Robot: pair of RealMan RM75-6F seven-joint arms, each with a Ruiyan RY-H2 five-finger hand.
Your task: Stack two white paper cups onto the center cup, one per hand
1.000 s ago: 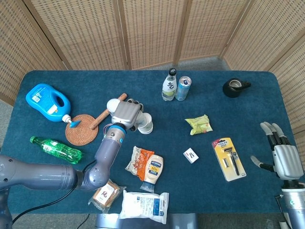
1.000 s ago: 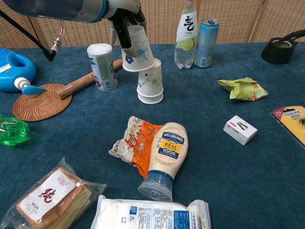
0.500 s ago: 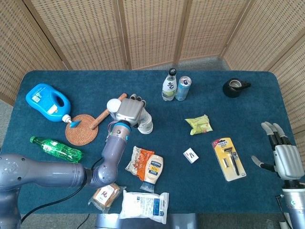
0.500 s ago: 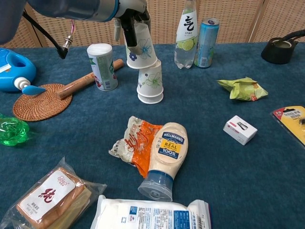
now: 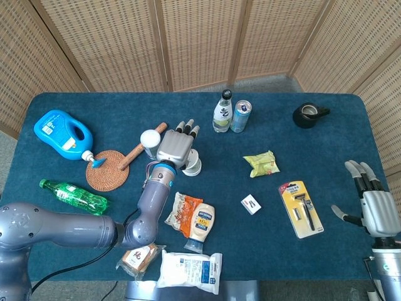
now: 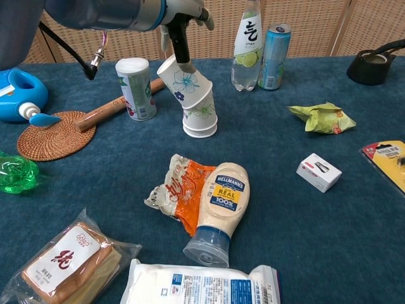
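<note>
An upside-down white paper cup with a blue flower print [image 6: 184, 82] lies tilted to the left on top of the center cup stack [image 6: 200, 116], not seated straight. My left hand [image 5: 177, 145] hovers right above it with its fingers spread; one finger [image 6: 180, 43] reaches down to the tilted cup's base. From the head camera the hand hides only part of the stack [image 5: 193, 165]. My right hand [image 5: 377, 210] is far off at the table's right edge, fingers apart and holding nothing.
A white canister [image 6: 135, 88] stands just left of the stack, by a wooden stick [image 6: 101, 113] and a rattan coaster [image 6: 56, 134]. A bottle [image 6: 249, 44] and a can [image 6: 273, 47] stand behind. A mayonnaise bottle [image 6: 218, 209] and an orange snack packet [image 6: 174, 190] lie in front.
My left hand carried the flowered cup rightward over the stack and spread its fingers. The cup now leans tilted on the stack. The right hand has not moved.
</note>
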